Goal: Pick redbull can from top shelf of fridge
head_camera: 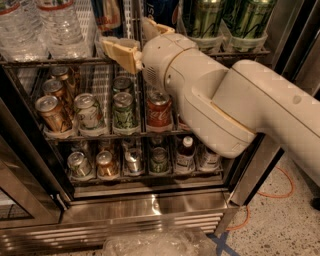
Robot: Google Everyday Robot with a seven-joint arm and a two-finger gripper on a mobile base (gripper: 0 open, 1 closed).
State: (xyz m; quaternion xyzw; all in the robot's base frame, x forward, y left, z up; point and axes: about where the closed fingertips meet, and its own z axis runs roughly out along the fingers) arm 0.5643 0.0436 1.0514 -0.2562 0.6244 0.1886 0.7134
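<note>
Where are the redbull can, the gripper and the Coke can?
redbull can (107, 15), camera view: its body.
gripper (125, 33), camera view: between its fingertips, at the top shelf (45, 61) front.
Coke can (159, 111), camera view: red side.

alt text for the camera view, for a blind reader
A white robot arm reaches into a fridge, its open hand at the front of the top shelf, just below and right of the redbull can, not holding it. Water bottles stand left, green cans right, short cans below.
</note>
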